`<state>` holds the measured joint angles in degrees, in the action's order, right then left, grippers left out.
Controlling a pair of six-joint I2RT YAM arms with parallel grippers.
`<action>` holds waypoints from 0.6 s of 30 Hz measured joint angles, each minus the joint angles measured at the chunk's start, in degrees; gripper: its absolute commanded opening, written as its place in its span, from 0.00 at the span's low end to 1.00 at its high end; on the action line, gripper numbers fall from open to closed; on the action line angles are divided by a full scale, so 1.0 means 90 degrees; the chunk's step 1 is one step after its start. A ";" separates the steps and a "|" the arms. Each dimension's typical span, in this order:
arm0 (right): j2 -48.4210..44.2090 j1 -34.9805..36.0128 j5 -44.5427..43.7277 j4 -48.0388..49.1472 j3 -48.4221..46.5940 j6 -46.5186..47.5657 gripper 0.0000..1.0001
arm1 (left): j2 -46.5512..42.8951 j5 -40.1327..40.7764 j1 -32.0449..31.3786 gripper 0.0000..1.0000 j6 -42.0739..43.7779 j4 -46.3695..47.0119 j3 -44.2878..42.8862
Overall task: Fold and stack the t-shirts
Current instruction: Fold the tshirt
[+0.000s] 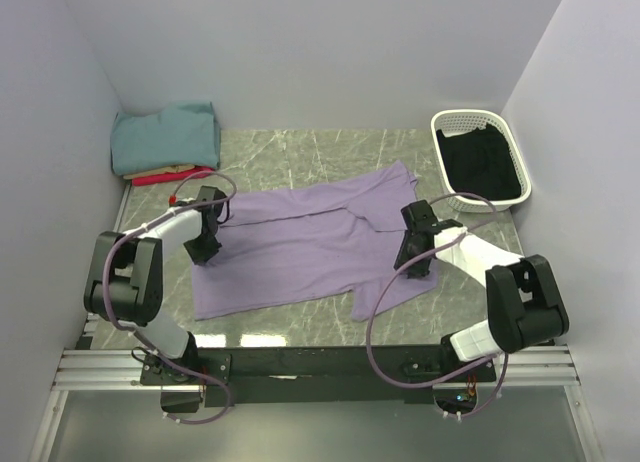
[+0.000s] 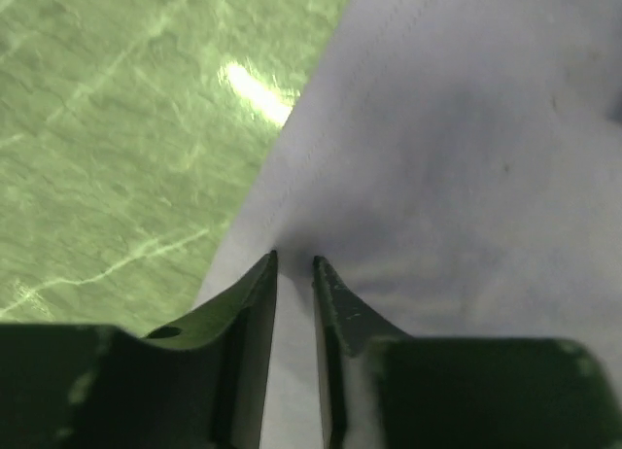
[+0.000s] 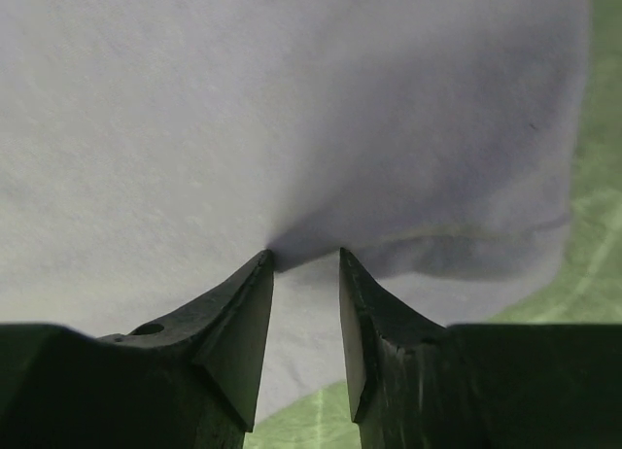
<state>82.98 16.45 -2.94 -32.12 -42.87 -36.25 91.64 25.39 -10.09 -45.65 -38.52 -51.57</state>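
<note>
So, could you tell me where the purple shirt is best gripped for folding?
Pinch its edges from above: the purple shirt lies flat, so only edges offer hold. The left gripper is at the stitched left edge, the right gripper at the right.

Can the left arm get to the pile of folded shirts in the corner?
Probably yes. The pile of folded shirts lies just beyond the left pincer, and I see nothing blocking the way. But that pincer is closing on the purple shirt right now.

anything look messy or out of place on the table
The large lavender cloth t-shirt lies skewed across the green marble table, creased, with its right end bunched and folded over. The folded teal-topped shirt stack at far left looks tidy.
</note>
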 measured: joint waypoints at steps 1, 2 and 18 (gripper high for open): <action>-0.0066 0.0000 -0.0036 -0.0032 0.0034 -0.0015 0.45 | 0.0083 0.0036 0.0032 0.25 0.0007 -0.0041 -0.0073; -0.0194 0.0000 -0.0078 -0.0080 0.0080 -0.0010 0.46 | 0.0117 0.0051 0.0036 0.25 0.0019 -0.0051 -0.0109; -0.3118 -0.0260 -0.0556 -0.0787 0.0386 -0.0486 0.59 | -0.2939 -0.1989 -0.0146 0.56 0.0714 0.1027 -0.0328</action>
<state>54.92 14.11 -7.94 -39.20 -39.40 -40.62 65.19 7.49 -11.40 -39.22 -29.28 -54.52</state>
